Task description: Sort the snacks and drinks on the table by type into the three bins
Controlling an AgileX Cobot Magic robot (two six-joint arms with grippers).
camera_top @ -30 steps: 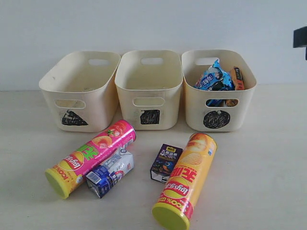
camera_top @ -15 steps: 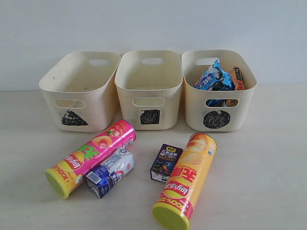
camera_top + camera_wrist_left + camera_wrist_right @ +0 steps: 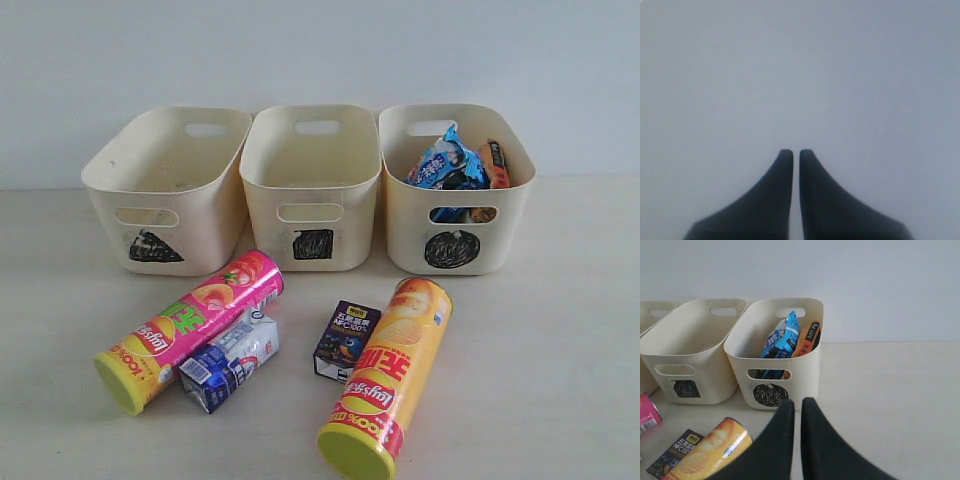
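Your left gripper (image 3: 796,153) has its dark jaws pressed nearly together on nothing, just plain grey behind them. Same deal with your right gripper (image 3: 797,402): jaws closed on nothing, pointed toward the cream plastic bin marked with a black circle (image 3: 807,375). That bin's got the blue crinkly bag (image 3: 782,340) and the orange-brown flat packet (image 3: 807,340) standing in it. Out on the pale beige table (image 3: 540,380), the pink chip tube (image 3: 190,325) lies right up against the blue and white carton (image 3: 230,362). The dark purple-black carton (image 3: 346,338) sits just beside the yellow-orange chip tube (image 3: 390,385).
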